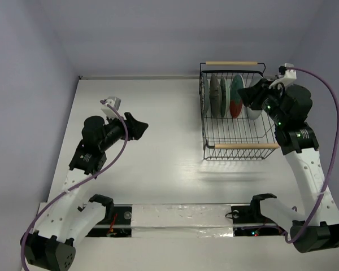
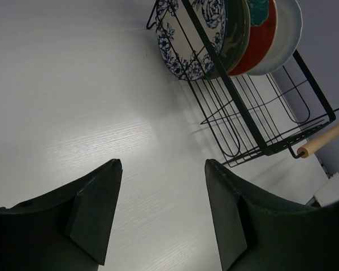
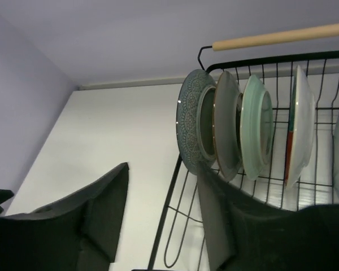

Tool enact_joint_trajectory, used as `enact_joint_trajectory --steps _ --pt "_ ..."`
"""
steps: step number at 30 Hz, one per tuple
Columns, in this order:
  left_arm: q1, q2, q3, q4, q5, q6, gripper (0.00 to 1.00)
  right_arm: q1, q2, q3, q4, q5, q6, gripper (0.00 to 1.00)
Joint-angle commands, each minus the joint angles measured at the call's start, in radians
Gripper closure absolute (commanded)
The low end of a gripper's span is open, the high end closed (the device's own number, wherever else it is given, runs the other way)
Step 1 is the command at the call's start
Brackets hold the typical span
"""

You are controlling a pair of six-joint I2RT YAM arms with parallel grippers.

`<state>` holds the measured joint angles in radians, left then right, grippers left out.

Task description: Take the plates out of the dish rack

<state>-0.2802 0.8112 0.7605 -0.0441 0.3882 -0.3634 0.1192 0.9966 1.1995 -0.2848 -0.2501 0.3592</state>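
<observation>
Both jaws are gaping empty, and the right jaws, hovering over the rack's (image 1: pixel 243 145) right side, are needing to straddle a plate's (image 1: pixel 236 97) rim squarely.

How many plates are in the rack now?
5, upright in the rack: three packed at its left, a teal-and-red one next, a white one rightmost, partly behind the right gripper.

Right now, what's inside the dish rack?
The plates stand on edge in a row at the far end of the dish rack; its near half shows only wire. The right pincer partly covers the rightmost plate, so the count is uncertain.
</observation>
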Motion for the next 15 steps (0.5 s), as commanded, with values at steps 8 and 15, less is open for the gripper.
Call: enact_joint_trajectory --steps 8,15 --pt "-0.002 -0.064 0.051 0.019 -0.020 0.055 0.80 0.123 0.086 0.126 -0.014 0.078 -0.049 1.00" --pt "-0.002 -0.055 0.028 0.015 -0.093 0.061 1.00 0.250 0.263 0.288 -0.128 0.286 -0.112 1.00"
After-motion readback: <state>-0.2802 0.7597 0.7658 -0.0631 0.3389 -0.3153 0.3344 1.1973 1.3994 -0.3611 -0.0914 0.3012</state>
